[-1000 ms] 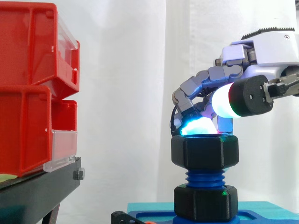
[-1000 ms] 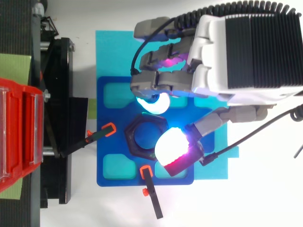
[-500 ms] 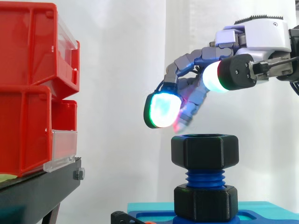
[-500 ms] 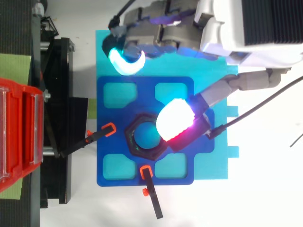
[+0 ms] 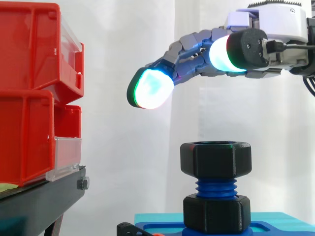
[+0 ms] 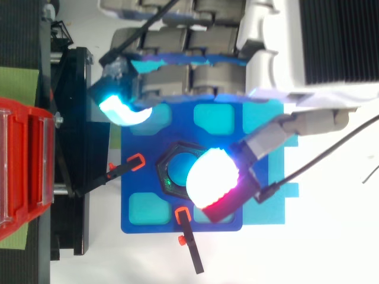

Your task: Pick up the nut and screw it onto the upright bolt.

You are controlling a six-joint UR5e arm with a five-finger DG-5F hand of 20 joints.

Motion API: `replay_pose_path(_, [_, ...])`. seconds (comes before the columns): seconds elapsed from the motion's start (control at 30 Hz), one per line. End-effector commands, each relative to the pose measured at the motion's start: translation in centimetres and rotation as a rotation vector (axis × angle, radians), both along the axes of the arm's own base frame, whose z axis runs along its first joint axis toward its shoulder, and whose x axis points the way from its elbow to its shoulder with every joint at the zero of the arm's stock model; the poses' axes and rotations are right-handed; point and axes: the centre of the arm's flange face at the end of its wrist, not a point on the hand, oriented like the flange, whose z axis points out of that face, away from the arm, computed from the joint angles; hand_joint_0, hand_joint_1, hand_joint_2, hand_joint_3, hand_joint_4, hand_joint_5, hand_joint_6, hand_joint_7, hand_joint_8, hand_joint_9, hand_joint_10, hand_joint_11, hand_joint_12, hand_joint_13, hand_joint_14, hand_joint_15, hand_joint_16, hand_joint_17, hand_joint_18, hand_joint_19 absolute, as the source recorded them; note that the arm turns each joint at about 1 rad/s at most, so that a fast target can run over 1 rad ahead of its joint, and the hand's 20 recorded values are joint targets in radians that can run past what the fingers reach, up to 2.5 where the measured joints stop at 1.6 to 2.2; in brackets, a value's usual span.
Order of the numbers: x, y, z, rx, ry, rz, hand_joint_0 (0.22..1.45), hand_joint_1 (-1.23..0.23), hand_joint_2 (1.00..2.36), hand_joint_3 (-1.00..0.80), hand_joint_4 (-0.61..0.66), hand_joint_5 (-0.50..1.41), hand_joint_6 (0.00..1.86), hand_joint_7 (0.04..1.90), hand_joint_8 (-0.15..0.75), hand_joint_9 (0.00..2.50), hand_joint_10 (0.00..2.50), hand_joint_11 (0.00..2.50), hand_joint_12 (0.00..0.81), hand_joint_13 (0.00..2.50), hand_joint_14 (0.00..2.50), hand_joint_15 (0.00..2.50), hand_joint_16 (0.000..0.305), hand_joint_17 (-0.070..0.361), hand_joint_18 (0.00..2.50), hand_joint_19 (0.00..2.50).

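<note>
A black hexagonal nut [image 5: 215, 159] sits threaded on the top of the upright blue bolt [image 5: 215, 187], with a second black nut [image 5: 215, 213] lower on the same bolt. From above the upper nut [image 6: 167, 171] shows partly under a glowing fingertip. My hand [image 5: 266, 29] hangs well above the nut, its fingers [image 5: 189, 54] stretched out straight to the left and apart from the thumb. It is open and holds nothing. The bolt stands on a blue base plate [image 6: 142, 213].
Red bins [image 5: 34, 93] on a black stand [image 5: 44, 199] fill the left side. Two black clamps with orange tips [image 6: 135, 162] hold the base plate, which rests on a cyan mat [image 6: 133, 59]. A white curtain hangs behind.
The hand let go of the nut's top, rose away from it and spread its fingers straight out to the left. The nut stayed on the bolt.
</note>
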Motion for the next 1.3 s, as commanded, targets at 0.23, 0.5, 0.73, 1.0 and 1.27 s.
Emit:
replay_pose_path(0.23, [0.1,3.5,-1.0,0.017,0.026,0.000,0.48,-0.20,1.00,-0.50,0.11,-0.21,0.50,0.61,0.201,0.32,0.00,0.00,0.303,0.07,0.00,0.00,0.037,0.082,0.00,0.00])
replay_pose_path(0.5, [0.1,4.6,-1.4,0.035,0.036,-0.011,0.48,-0.21,1.00,-0.50,0.13,-0.20,0.50,0.65,0.208,0.33,0.00,0.00,0.304,0.08,0.00,0.00,0.037,0.083,0.00,0.00])
replay_pose_path(0.73, [-0.4,5.1,-3.4,0.045,0.055,-0.025,0.49,-0.21,1.00,-0.50,0.15,-0.19,0.50,0.69,0.216,0.35,0.00,0.00,0.302,0.10,0.00,0.00,0.037,0.083,0.00,0.00])
replay_pose_path(1.0, [-0.4,5.3,-3.4,0.057,0.050,-0.026,0.49,-0.23,1.00,-0.50,0.18,-0.17,0.50,0.74,0.227,0.39,0.00,0.00,0.301,0.14,0.00,0.00,0.036,0.080,0.00,0.00])
replay_pose_path(1.27, [-0.6,5.2,-3.7,0.053,0.076,-0.026,0.50,-0.24,1.00,-0.50,0.19,-0.16,0.50,0.75,0.233,0.40,0.00,0.00,0.295,0.16,0.00,0.00,0.034,0.076,0.00,0.00])
